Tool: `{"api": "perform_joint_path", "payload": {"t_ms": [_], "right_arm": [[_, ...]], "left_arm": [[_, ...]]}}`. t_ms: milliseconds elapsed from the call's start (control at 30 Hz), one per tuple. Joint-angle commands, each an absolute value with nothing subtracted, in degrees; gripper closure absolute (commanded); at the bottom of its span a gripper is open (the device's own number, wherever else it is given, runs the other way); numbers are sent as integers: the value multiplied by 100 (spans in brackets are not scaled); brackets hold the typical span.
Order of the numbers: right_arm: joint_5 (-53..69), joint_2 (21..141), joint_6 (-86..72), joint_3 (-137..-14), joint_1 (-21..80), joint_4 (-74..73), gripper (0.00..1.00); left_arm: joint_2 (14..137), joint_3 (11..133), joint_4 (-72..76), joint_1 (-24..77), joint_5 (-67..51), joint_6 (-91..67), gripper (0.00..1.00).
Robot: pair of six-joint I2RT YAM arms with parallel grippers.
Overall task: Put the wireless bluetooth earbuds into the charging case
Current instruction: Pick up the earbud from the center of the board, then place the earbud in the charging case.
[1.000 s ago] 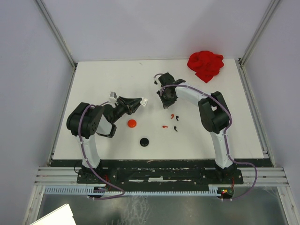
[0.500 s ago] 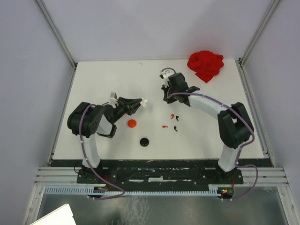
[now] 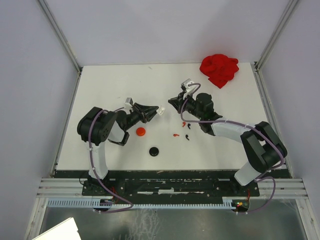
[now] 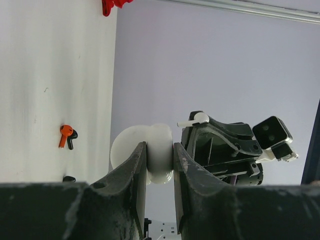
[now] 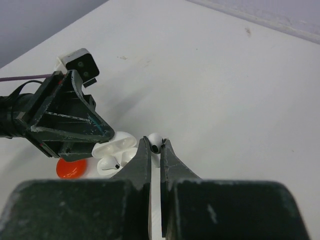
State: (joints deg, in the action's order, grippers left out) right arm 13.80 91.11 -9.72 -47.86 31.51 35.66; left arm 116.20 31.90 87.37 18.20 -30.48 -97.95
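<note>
White and tiny, one earbud [image 5: 154, 139] is pinched tight between the tips of the right gripper [image 5: 155, 151], up in the air. It hangs just beside the open white charging case [image 5: 116, 151], close to its edge; I cannot tell if the two touch. The case is lifted off the table too, and the left gripper [image 4: 159, 152] squeezes it from both sides. Inside the case there looks to be another white earbud [image 5: 109, 162] lying in its little hole. The two grippers point at each other, tip to tip, above the middle of the white table [image 3: 100, 85]. Down on the table, near the right arm, lie more little pieces: a red earbud [image 3: 184, 123] with a black earbud [image 3: 190, 126] just beside it, and a bit closer to the arm bases a second red earbud [image 3: 175, 134] near a second black earbud [image 3: 187, 137]. A round red disc [image 3: 141, 131] lies near the left arm, and a round black disc [image 3: 154, 151] lies closer to the front edge. A bunched red cloth [image 3: 219, 69] sits in the far right corner.
</note>
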Motion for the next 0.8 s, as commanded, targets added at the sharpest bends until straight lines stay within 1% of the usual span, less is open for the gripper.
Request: {"api": "perform_joint_path", "payload": {"t_ms": [0, 167, 500, 767], "right_arm": [[1836, 9184, -1056, -4643, 3189, 5576, 99], [2061, 9351, -1175, -4369, 3190, 6477, 99], [2188, 9872, -1631, -4118, 3194, 7564, 98], [2190, 9993, -1774, -4079, 3210, 7648, 98]], "left_arm": [[11562, 3361, 9486, 1831, -3252, -10075, 97], [11600, 3411, 9606, 1846, -3300, -10186, 97], [11636, 3639, 9870, 1928, -3285, -10458, 97], [11563, 3763, 9900, 1977, -3248, -10478, 97]]}}
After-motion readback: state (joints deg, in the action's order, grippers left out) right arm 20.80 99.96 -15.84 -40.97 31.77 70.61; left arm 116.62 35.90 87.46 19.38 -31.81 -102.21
